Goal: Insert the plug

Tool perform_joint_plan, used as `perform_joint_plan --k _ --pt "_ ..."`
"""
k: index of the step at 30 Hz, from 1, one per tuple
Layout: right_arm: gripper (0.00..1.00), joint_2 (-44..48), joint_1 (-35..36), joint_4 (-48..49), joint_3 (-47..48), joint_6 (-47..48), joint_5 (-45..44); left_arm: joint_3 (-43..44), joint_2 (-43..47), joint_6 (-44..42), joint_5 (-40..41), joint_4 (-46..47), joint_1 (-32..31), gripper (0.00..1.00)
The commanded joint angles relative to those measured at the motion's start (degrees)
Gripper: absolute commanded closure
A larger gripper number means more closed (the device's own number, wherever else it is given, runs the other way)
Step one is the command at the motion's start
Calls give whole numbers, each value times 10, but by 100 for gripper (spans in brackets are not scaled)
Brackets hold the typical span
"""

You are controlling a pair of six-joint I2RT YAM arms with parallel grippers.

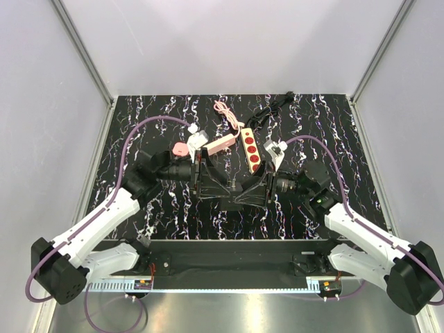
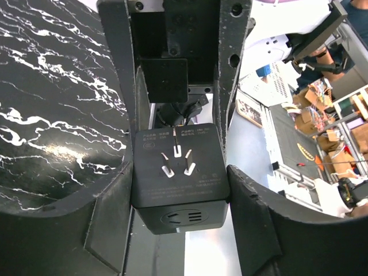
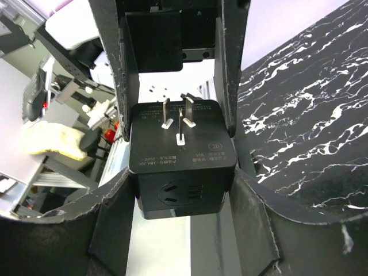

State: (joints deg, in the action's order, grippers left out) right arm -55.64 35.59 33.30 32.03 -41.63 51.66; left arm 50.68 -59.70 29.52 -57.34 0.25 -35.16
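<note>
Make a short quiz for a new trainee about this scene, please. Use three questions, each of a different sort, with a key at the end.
1. True or false: the black adapter is already plugged into the power strip.
2. How many metal prongs show on the adapter's face?
3. What colour are the strip's sockets? A blue, B red, C green.

Key: 1 false, it is between the two arms, apart from the strip; 2 three; 3 B.

The plug sits between both arms' fingers, the power strip behind it on the table.
</note>
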Motion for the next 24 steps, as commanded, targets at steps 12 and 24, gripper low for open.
perform_joint_plan --k 12,24 --pt "1 36 5 -47 66 3 -98 -21 -11 114 23 163 4 100" --pt "0 124 6 44 19 -131 -444 -30 -15 366 217 440 41 100"
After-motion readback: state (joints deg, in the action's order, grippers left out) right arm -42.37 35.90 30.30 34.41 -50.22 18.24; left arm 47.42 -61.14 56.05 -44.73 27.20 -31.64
